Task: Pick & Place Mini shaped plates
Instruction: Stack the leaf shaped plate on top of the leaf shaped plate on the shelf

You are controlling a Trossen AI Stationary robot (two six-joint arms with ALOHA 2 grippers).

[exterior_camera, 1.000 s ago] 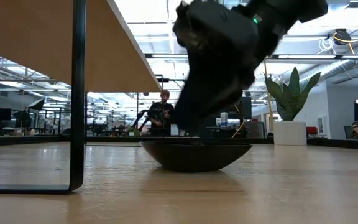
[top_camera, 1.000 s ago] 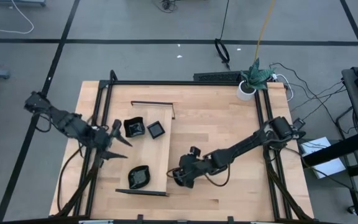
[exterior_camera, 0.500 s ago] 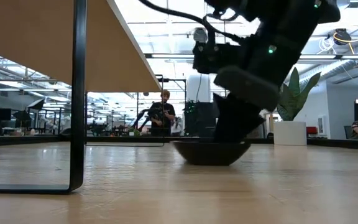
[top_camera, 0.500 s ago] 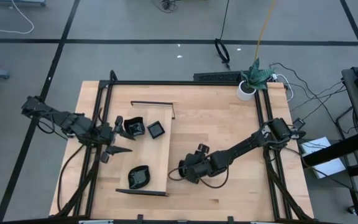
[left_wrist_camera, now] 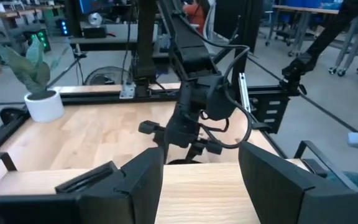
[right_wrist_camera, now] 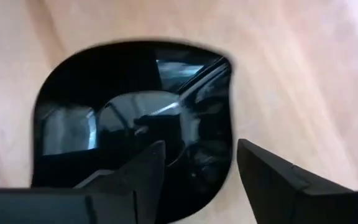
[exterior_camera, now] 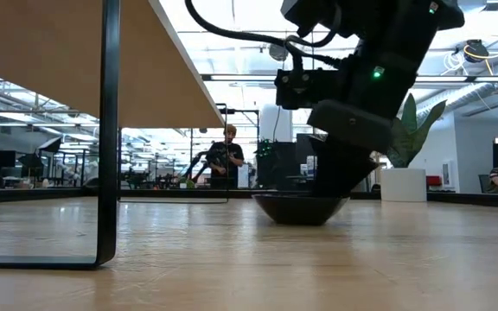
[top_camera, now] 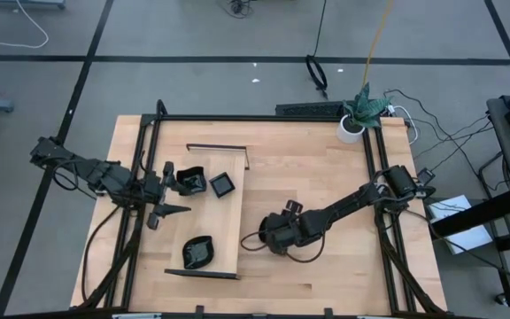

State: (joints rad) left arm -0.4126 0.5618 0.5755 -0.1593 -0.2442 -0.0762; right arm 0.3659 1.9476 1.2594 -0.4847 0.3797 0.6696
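A: From above, how far along?

B: Three black plates lie on the pale board: two near its far end, one near its front. The right gripper is low over the bare table just right of the board; its plate is hidden under it. The left gripper waits over the board's left side.

A: Table height?

B: That plate rests on the wood, the right gripper straddling it.

A: Left wrist?

B: Its fingers stand apart, holding nothing.

A: Right wrist?

B: Fingers spread over the plate, not clamped. I'd judge this one isn't placed yet.
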